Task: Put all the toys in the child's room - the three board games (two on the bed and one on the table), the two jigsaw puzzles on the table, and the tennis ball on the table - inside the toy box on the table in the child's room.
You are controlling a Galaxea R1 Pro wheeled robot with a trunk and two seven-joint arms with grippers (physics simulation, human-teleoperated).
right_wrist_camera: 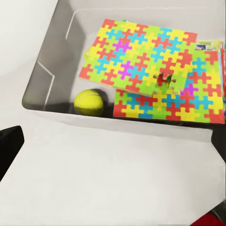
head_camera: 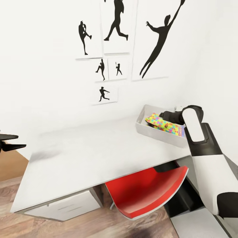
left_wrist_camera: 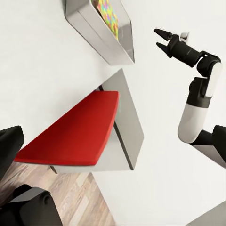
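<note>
My right hand (left_wrist_camera: pixel 162 40) hangs over the toy box (head_camera: pixel 155 134) with its two fingers spread apart and nothing between them; the left wrist view shows them parted in open air, touching nothing. My left hand (head_camera: pixel 8 141) sits off the near left edge of the surface (head_camera: pixel 89 155), its two dark fingers also spread and empty, well apart from the box.

The toy box stands at the far right of the pale surface, against the wall. Inside it I count two jigsaw puzzles (right_wrist_camera: pixel 146 59): one lies tilted on top, partly overlapping the second (right_wrist_camera: pixel 174 106), which lies flatter beneath it. One tennis ball (right_wrist_camera: pixel 89 102) rests on the box floor, just beside the lower puzzle and close to the near wall. A sliver of printed cardboard (right_wrist_camera: pixel 209 45) peeks out from under the puzzles at one corner; I cannot tell how many board games lie there.

One red chair (head_camera: pixel 145 191) is tucked under the surface below the box. Six black silhouette pictures (head_camera: pixel 158 39) hang on the white wall.
</note>
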